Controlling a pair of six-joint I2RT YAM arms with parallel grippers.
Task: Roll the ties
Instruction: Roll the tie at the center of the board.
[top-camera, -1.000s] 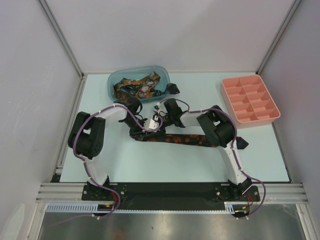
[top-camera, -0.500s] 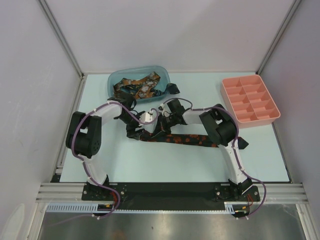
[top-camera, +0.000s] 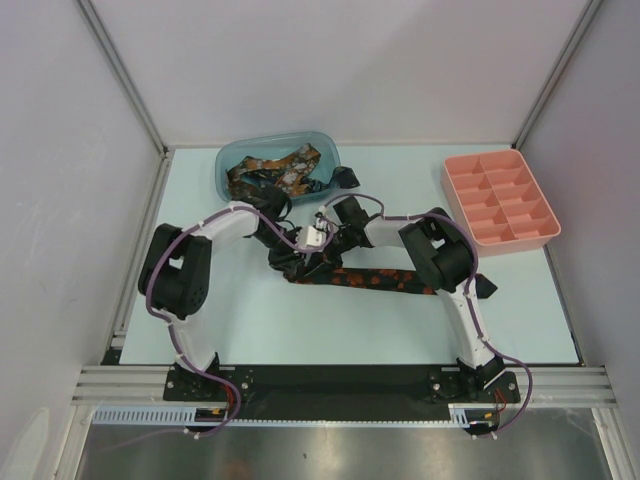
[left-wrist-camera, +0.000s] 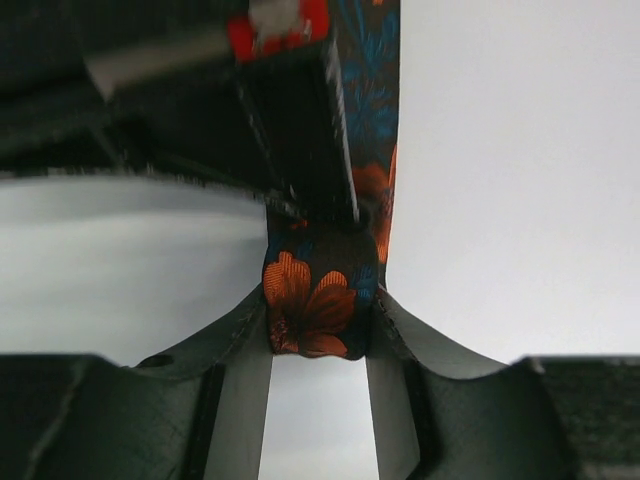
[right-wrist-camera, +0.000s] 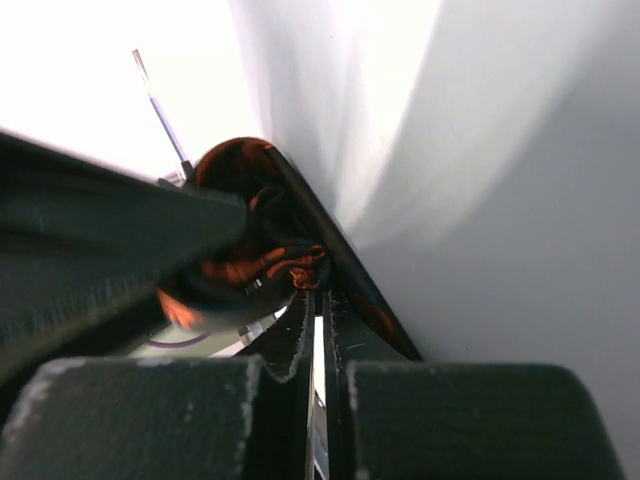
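Only wrist view shows left tool (left-wrist-camera: 320, 302) clamping tie (left-wrist-camera: 308, 318)

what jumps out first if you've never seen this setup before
A dark orange-flowered tie lies stretched across the middle of the table. Both arms meet at its left end, where the left gripper clasps the rolled-up part and the right gripper is shut beside it. Behind them a blue tub holds more ties, and a salmon divided tray sits at the far right.
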